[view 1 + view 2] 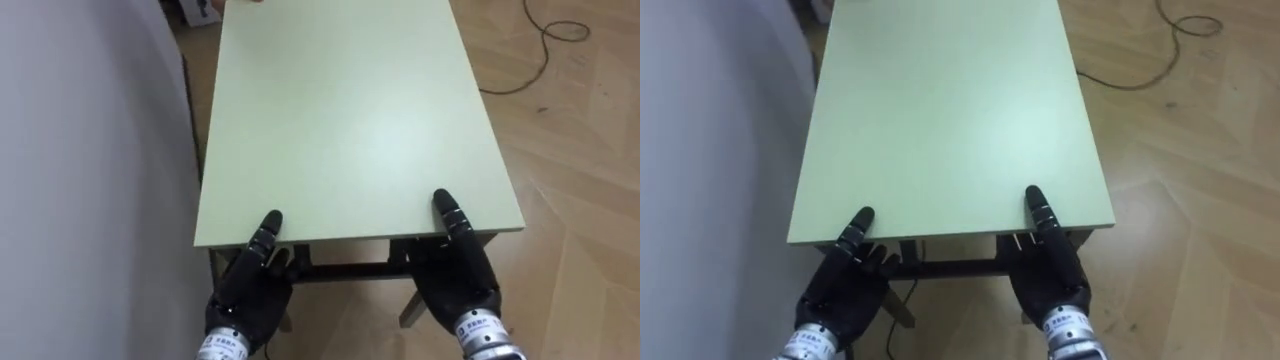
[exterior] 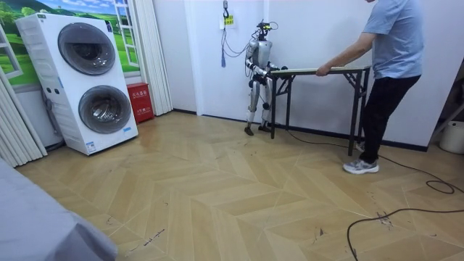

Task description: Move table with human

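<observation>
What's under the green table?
Under the table a dark frame bar shows, with the left robot hand and right robot hand at its near edge. The table covers everything farther under.

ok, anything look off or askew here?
Nothing stands out. The table looks level in the room view, the person holds its far end, and the left hand and right hand clamp the near edge, thumbs on top.

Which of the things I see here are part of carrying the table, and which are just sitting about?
Part of the job: table; left hand and right hand at its near end; person holding the far end.
Just sitting about: stacked washing machines; red box; curtain; white bucket.
</observation>
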`<state>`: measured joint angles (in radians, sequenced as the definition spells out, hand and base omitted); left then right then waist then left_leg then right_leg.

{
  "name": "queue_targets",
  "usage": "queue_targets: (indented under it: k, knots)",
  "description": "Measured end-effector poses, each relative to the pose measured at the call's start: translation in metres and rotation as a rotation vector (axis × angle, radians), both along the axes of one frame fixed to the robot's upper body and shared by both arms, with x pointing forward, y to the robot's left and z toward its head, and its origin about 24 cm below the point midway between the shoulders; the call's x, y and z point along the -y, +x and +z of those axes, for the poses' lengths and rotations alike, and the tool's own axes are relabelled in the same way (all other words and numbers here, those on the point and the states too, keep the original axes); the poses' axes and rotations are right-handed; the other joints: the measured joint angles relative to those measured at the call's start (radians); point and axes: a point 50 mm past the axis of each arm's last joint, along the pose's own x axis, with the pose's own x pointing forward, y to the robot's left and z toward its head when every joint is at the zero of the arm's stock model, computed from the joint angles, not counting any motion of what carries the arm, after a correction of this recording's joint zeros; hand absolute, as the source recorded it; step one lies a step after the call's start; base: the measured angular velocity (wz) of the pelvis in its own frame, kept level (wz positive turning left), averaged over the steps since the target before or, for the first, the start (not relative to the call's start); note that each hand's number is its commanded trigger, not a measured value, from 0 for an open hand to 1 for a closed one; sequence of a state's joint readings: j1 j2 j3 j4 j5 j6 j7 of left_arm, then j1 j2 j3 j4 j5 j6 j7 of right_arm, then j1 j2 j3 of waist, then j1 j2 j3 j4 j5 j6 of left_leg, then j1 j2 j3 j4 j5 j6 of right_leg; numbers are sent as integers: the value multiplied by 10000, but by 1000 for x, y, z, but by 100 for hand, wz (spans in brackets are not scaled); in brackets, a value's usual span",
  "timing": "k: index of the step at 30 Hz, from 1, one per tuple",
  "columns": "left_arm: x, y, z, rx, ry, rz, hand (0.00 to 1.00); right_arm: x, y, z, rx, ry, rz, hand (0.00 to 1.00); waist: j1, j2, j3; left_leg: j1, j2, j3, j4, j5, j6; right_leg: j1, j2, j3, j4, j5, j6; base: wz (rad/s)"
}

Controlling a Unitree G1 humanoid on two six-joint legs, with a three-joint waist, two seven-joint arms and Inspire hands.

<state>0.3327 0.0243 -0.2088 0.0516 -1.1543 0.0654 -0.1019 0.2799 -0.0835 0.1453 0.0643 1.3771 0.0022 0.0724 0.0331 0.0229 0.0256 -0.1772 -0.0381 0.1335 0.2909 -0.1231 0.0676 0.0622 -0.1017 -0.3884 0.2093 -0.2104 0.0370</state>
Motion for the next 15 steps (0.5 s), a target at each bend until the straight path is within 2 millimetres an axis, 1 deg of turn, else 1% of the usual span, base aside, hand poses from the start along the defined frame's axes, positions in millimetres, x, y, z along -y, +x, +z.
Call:
queue_targets:
  k: [1, 2, 3, 4, 5, 6, 7, 8, 9, 10, 11, 12, 14, 15]
  knots:
    - [-1, 0, 0, 11, 29, 18, 100, 1, 1, 1, 47, -109, 34, 100, -36, -17, -31, 0, -154, -37, -411, 288, -189, -32, -119, -268, -245, 52, -15, 39]
    - [0, 1, 0, 33, 1, 64, 100, 2, 3, 2, 101, -179, 56, 100, -88, 38, -21, -119, -113, 88, -223, 273, -210, -51, -271, -517, -287, 67, -13, 56]
    - [2, -1, -1, -21, -44, 69, 100, 2, 3, 1, 23, -190, -2, 100, -209, 115, -10, -344, 366, 985, 1097, -318, -51, -34, -320, -999, -197, 45, -28, 42]
    - [2, -2, -1, -70, -59, 76, 100, 1, 2, 1, -53, -149, -24, 100, -212, 164, -36, -298, 668, 1431, 1609, -683, -77, 3, -278, -1276, -59, 41, -32, 45]
    - [3, -2, -1, -57, -83, 60, 100, 1, 3, 1, -88, -119, -55, 100, -223, 449, -46, -310, 1166, 1738, 2126, -1210, -251, 40, -153, -1655, 344, -67, -42, 46]
    - [2, -1, -1, -74, -23, 65, 100, 1, 2, 0, -165, -124, -98, 100, -329, 499, -55, -337, 1103, 1545, 1984, -1335, -111, -102, -180, -1599, 837, -278, -7, 70]
    - [2, 0, 0, -44, 17, 14, 100, -1, 2, 0, -150, -81, -98, 100, -503, 450, -49, -195, 825, 1081, 1500, -1337, 128, -381, -189, -1318, 1171, -374, 23, 68]
    - [2, 1, 0, -20, 2, 19, 100, -1, 2, 1, -133, -106, -58, 100, -567, 392, -54, -185, 713, 1015, 1336, -1233, 202, -498, -233, -1118, 1215, -413, 14, 51]
    - [3, 1, 0, -18, -14, 16, 100, -1, 2, 1, -109, -185, -20, 100, -573, 374, -60, -193, 592, 938, 1156, -1112, 262, -626, -221, -631, 1142, -409, 5, 22]
    - [4, 1, 0, -31, -35, 13, 100, -1, 3, 1, -111, -203, -20, 100, -554, 376, -57, -218, 559, 937, 1141, -1094, 281, -693, -207, -463, 1097, -409, 4, 12]
    - [5, -1, -1, -99, -69, 25, 100, 0, 3, 1, -159, -263, -14, 100, -506, 377, -56, -246, 500, 939, 1116, -1080, 290, -729, -228, -367, 1083, -404, 12, 6]
    - [5, -1, -1, -142, -57, 1, 100, 1, 3, 1, -159, -312, -12, 100, -476, 372, -54, -275, 427, 935, 1038, -1022, 301, -748, -284, -392, 1162, -390, 34, 8]
    - [6, -2, -1, -222, -59, 14, 100, 2, 3, 2, -165, -359, -26, 100, -459, 354, -45, -250, 361, 931, 846, -891, 325, -798, -380, -511, 1368, -382, 46, 13]
    - [6, -2, -2, -283, -44, 28, 100, 2, 3, 1, -219, -369, -44, 100, -476, 336, -32, -178, 333, 840, 733, -820, 331, -881, -423, -495, 1563, -360, 85, 15]
